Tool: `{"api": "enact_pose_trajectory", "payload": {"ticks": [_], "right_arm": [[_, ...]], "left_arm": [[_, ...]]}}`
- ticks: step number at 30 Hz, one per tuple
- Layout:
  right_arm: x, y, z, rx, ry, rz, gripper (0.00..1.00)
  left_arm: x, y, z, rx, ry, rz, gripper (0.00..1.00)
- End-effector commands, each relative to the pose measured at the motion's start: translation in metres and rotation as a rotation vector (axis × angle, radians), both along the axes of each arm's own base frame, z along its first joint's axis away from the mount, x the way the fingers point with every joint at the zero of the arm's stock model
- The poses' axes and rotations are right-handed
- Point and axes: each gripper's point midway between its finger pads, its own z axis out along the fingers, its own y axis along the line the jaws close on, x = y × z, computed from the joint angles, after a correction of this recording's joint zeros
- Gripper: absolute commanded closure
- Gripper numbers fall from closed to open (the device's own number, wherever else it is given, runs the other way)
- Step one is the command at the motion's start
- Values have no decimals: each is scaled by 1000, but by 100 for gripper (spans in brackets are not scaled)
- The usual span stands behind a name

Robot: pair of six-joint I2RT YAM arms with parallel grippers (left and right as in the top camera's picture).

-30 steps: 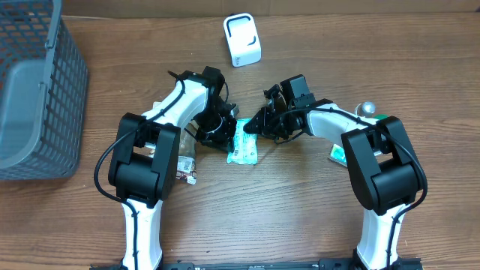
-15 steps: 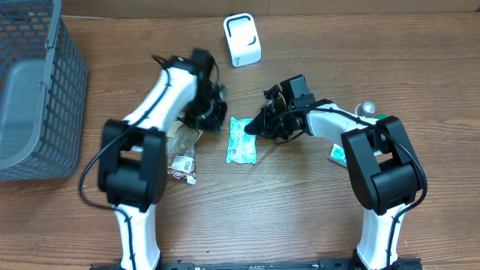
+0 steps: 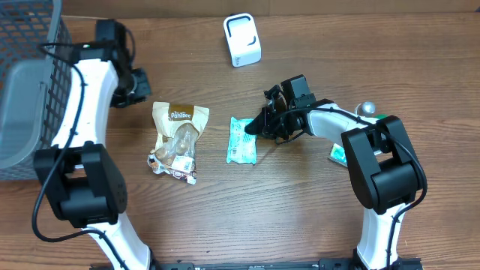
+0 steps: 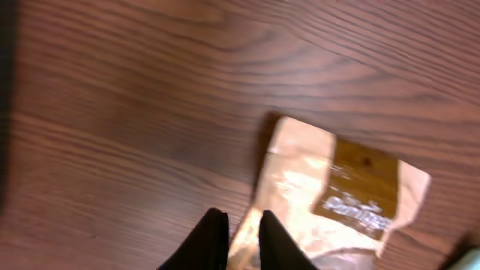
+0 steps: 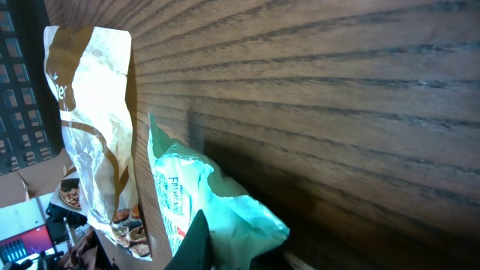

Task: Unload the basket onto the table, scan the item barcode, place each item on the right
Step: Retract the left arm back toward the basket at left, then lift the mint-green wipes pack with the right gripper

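Packet: teal packet [image 3: 242, 141] mid-counter, long axis near-to-far | right jaws clamped on its far-right corner, nearer arm | left jaws barely parted, empty, well off toward left edge

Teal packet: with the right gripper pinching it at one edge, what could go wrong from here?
1. The right gripper holds only a thin edge of the teal packet, so it may slip out when lifted.
2. The limp packet could fold and hide its barcode from the white scanner.
3. The brown snack bag lies close by and might get dragged.
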Motion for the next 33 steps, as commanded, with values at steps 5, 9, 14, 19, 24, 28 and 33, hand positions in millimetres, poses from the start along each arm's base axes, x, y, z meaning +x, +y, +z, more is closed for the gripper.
{"api": "enact_pose_trajectory", "payload": {"ticks": [5, 9, 14, 19, 24, 28, 33], "right_arm": [[-5, -14, -27, -75, 39, -23, 96], [-5, -14, -27, -75, 39, -23, 96], [-5, -14, -27, -75, 39, -23, 96], [-6, -14, -27, -75, 40, -23, 96], [-6, -14, -27, -75, 40, -23, 96], [-6, -14, -27, -75, 40, -23, 96], [-6, -14, -27, -75, 40, -23, 96]], "left_arm": [[-7, 31, 2, 6, 11, 95, 19], [-9, 29, 2, 5, 17, 91, 0], [-9, 29, 2, 6, 18, 90, 0], [-9, 29, 2, 6, 18, 90, 0], [-9, 29, 2, 6, 18, 90, 0], [-9, 29, 2, 6, 18, 90, 0], [-9, 29, 2, 6, 18, 90, 0]]}}
